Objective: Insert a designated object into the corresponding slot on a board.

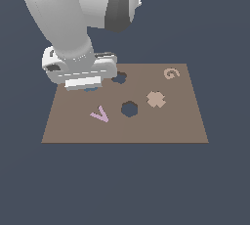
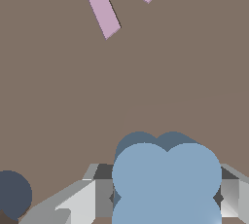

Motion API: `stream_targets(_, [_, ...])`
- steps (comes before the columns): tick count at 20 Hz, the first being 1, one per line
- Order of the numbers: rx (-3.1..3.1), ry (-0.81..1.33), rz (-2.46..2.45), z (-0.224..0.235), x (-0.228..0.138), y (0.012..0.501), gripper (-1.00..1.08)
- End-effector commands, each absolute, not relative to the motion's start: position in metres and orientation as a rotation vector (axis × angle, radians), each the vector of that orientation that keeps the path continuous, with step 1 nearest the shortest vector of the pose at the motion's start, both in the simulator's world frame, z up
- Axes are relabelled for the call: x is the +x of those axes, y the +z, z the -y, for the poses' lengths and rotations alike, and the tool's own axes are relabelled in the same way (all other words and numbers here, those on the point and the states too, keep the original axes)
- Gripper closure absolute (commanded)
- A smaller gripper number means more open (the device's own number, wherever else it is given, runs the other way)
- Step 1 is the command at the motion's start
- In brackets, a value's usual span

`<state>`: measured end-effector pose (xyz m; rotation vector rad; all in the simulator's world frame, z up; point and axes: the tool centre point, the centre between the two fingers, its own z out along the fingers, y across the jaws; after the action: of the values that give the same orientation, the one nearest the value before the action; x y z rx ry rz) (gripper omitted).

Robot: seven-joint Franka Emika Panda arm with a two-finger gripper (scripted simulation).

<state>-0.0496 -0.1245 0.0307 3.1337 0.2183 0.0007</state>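
Low over the upper left part of the board [image 1: 146, 126] in the exterior view: gripper [image 1: 88, 86], wrist bent straight down, bulky white links rising to the frame's top left. Only a sliver of the light blue block [image 1: 90, 89] visible under the hand there. In the wrist view, fingers [image 2: 90, 201] flanking the block [image 2: 165, 179] on both sides, apparently clamped on it, though contact itself is hard to confirm. Just right of the hand, the scalloped slot [image 1: 119, 78], dark and empty. Judged so: pick seemingly done; carrying across, aligning lobes and lowering in remain. Untouched: pink V [image 1: 99, 115] below the hand; further right, hexagonal hole [image 1: 129, 108], tan cross [image 1: 156, 99].
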Motion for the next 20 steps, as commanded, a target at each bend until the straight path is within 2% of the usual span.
stream_targets(1, [3.133,0.001,-0.228,0.124,-0.049,0.031,1.08])
stream_targets(10, [3.115,0.001,-0.406,0.121,-0.044,0.031,1.08])
stream_targets(20, [3.023,0.001,-0.851,0.111,-0.032,0.032,1.08])
